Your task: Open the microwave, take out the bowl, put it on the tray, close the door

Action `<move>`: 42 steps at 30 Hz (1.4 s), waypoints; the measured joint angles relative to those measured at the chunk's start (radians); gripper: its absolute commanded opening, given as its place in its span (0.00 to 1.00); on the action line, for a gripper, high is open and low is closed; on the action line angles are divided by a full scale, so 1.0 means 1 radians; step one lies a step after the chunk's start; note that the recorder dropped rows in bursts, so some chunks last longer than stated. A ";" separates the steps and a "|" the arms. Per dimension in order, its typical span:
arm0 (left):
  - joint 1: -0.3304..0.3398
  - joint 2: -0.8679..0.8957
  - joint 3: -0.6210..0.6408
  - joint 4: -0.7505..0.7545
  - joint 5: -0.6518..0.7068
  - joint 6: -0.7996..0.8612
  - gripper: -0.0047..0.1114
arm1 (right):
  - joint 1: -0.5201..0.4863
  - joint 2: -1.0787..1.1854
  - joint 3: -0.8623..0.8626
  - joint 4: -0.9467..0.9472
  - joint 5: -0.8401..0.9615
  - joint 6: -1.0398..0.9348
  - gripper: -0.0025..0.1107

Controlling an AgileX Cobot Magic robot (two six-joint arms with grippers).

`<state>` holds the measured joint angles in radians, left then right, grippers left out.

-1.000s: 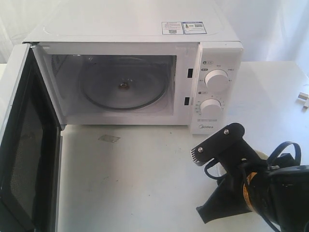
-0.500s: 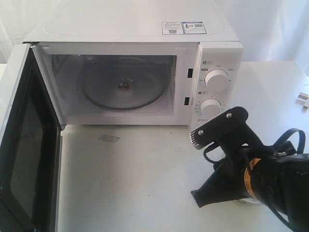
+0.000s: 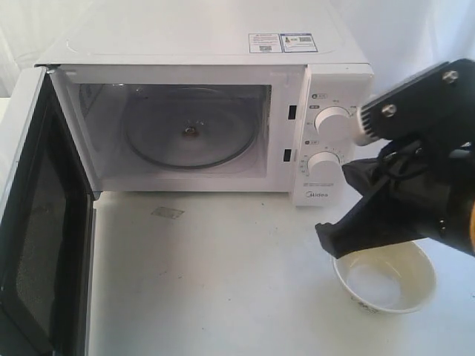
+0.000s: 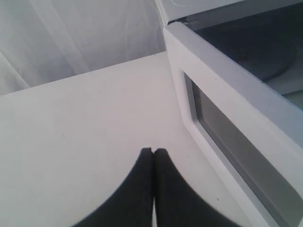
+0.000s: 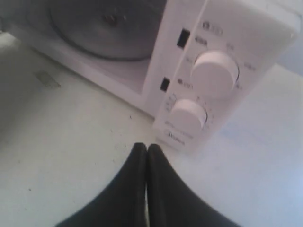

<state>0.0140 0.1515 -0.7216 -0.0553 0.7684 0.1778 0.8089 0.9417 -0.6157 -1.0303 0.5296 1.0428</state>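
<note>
The white microwave (image 3: 208, 44) stands at the back with its door (image 3: 44, 222) swung wide open to the left. Its cavity holds only the glass turntable (image 3: 189, 130). The cream bowl (image 3: 386, 278) sits upright on the white table at the front right, and nothing holds it. My right gripper (image 3: 326, 241) hangs well above the bowl's height, shut and empty; in the right wrist view its fingertips (image 5: 147, 147) point at the knob panel (image 5: 203, 94). My left gripper (image 4: 153, 151) is shut and empty beside the open door (image 4: 227, 109). The tray is out of view.
Two round knobs (image 3: 333, 122) sit on the microwave's right panel. A small patch of tape (image 3: 168, 213) lies on the table in front of the cavity. Small white bits (image 3: 466, 150) lie at the far right edge.
My right arm has risen up and its jaws have closed. The bowl, hidden under the arm before, now shows free on the table.
</note>
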 measured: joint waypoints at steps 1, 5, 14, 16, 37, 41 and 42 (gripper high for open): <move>0.000 0.000 0.000 -0.004 0.005 0.000 0.04 | 0.000 -0.020 -0.002 -0.004 -0.009 -0.006 0.02; 0.000 0.000 -0.004 -0.046 0.010 0.000 0.04 | 0.000 -0.073 -0.002 -0.025 -0.005 -0.015 0.02; 0.000 0.016 -0.004 -0.086 0.037 0.000 0.04 | 0.000 -0.113 -0.002 -0.029 0.049 -0.017 0.02; 0.000 0.040 -0.006 -0.078 0.063 -0.005 0.04 | 0.000 -0.113 -0.002 -0.029 0.069 -0.017 0.02; 0.000 0.470 -0.134 0.055 0.363 -0.143 0.04 | 0.000 -0.113 -0.002 -0.086 0.153 -0.017 0.02; 0.000 0.558 -0.175 0.015 0.363 -0.145 0.04 | 0.000 -0.113 -0.002 -0.090 0.153 -0.017 0.02; 0.000 0.574 -0.188 0.004 0.363 -0.145 0.04 | 0.000 -0.113 -0.002 -0.090 0.153 -0.017 0.02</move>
<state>0.0140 0.7253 -0.9095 -0.0510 1.1315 0.0329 0.8089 0.8286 -0.6172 -1.1198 0.6822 1.0255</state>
